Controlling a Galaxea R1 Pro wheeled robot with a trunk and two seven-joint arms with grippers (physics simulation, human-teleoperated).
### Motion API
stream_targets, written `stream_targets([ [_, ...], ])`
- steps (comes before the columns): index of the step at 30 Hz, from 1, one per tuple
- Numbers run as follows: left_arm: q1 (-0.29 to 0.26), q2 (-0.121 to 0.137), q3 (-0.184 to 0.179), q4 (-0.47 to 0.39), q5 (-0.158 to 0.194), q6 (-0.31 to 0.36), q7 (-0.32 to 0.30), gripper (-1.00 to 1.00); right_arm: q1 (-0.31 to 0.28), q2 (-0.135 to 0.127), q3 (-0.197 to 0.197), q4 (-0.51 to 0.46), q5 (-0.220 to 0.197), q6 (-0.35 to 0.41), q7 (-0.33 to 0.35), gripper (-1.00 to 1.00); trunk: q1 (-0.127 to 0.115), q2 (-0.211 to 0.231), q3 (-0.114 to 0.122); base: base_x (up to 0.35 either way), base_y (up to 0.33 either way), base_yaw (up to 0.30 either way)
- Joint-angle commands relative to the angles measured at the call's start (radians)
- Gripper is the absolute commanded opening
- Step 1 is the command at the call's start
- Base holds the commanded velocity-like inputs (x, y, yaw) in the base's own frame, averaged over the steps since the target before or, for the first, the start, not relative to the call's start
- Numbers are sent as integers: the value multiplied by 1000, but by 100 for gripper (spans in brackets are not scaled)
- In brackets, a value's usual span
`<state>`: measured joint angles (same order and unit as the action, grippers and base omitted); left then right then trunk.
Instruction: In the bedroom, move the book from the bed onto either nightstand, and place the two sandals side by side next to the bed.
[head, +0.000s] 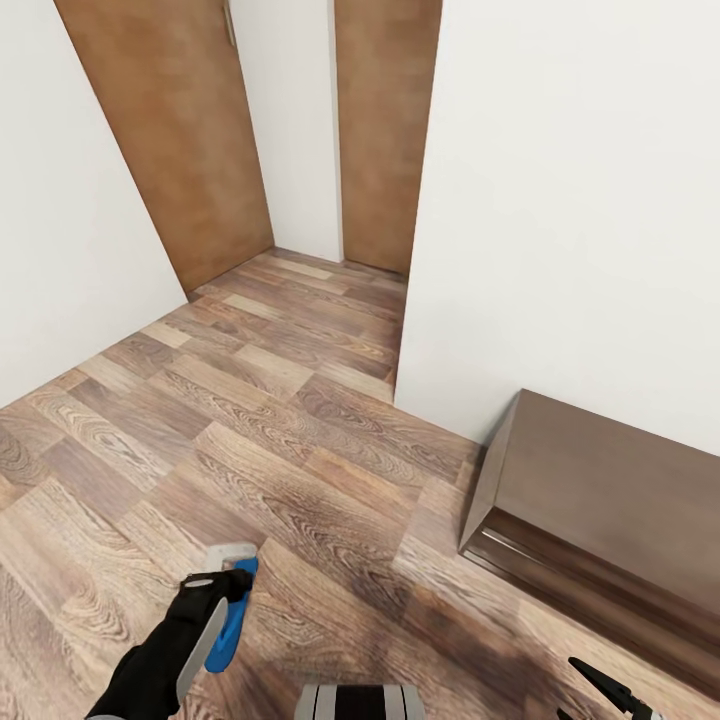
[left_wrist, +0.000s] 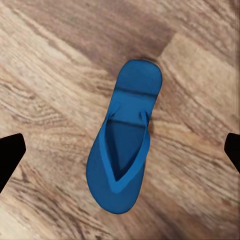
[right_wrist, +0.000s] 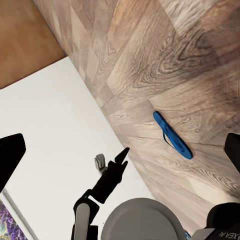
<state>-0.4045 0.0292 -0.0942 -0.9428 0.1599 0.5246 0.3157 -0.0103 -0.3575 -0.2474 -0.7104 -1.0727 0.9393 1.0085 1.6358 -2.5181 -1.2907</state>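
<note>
One blue sandal (left_wrist: 124, 142) flat on the wood floor (head: 300, 440), straight under the wide-open left gripper (left_wrist: 120, 150), right gripper (head: 600, 690) looking open too, hard to tell.

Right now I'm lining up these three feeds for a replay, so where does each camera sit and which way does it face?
Head view: up on the head, looking forward and down over the wood-plank floor, doors and a dark bench; left arm above a blue sandal.
Left wrist view: looks straight down at the sandal between dark fingertips.
Right wrist view: faces across the floor to the left gripper and trunk.
Shared: all three show the sandal.
</note>
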Motion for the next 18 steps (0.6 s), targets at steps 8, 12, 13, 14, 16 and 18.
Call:
stream_targets([
  [8,0,3,-14,0,12,3,9,100,0,1,-1,0,2,3,2,100,3,-2,-32,0,0,0],
  [12,0,4,-14,4,12,3,-11,100,0,0,-1,-1,2,3,2,100,5,-3,-47,0,0,0],
  [13,0,4,-14,9,11,2,-26,100,0,0,-1,-1,2,3,2,100,5,-3,-47,0,0,0],
  [14,0,4,-13,11,11,2,-33,100,0,0,-1,-1,2,3,2,100,5,-3,-47,0,0,0],
  [16,0,5,-12,20,10,1,-55,100,0,0,-1,-1,2,3,2,100,5,-3,-47,0,0,0],
  [18,0,5,-12,25,9,0,-65,100,0,0,-1,-1,2,3,2,100,5,-3,-47,0,0,0],
])
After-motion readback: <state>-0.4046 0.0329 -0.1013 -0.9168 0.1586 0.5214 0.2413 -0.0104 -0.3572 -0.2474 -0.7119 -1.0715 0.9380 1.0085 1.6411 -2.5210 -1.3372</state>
